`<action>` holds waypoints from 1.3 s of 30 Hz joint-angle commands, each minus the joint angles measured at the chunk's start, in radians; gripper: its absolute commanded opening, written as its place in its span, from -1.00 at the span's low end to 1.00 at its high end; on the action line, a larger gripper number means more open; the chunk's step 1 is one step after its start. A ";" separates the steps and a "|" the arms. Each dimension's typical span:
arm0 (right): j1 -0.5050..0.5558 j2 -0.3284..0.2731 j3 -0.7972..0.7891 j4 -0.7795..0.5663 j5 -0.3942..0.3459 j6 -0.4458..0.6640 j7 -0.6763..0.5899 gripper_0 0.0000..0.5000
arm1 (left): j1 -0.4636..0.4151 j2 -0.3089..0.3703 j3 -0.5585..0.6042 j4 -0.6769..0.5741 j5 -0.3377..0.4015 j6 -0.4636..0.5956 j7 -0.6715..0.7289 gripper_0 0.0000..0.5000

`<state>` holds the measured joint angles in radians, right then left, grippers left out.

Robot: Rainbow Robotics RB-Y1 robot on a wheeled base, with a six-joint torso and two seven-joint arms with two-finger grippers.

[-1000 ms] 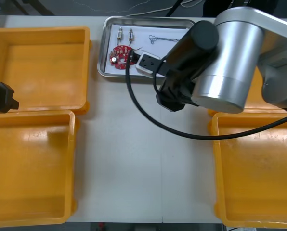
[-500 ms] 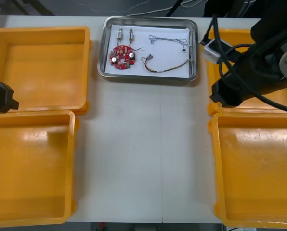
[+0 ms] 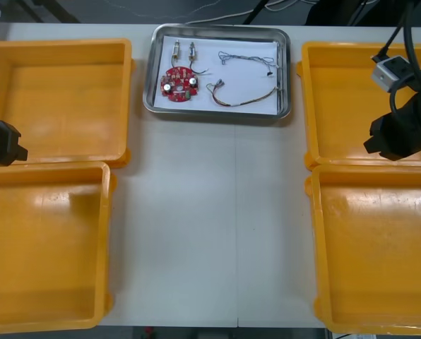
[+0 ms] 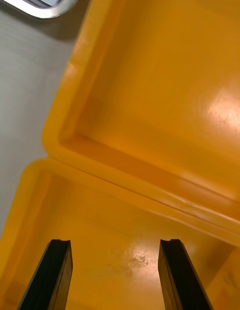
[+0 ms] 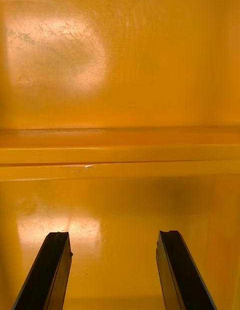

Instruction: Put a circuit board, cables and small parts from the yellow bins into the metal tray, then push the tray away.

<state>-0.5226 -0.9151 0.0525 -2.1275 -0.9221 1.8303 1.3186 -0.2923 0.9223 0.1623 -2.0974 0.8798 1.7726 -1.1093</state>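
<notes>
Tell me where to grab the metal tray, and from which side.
Probably the near long rim of the tray, from above on the open table side, one finger inside, one outside. It lies flat, so only the raised lip offers a hold, and its right end sits close to a yellow bin. Best between the circuit board and the red and yellow cable.

The front camera hangs above, looking steeply down on the table (image 3: 210, 233) — metal tray (image 3: 217, 115) at 12 o'clock, yellow bins (image 3: 55, 92) at 9 and 3. Each wrist camera sits close over the seam between its side's two bins; the right one also catches the tray's corner.
</notes>
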 commanded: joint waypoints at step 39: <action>0.211 0.156 -0.230 0.129 0.190 0.058 -0.147 1.00 | 0.016 0.044 0.029 -0.026 0.007 0.002 0.026 1.00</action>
<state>-0.3329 -0.7715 -0.1457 -1.9919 -0.7396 1.8848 1.2054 -0.2923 0.9223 0.1623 -2.0975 0.8798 1.7726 -1.1093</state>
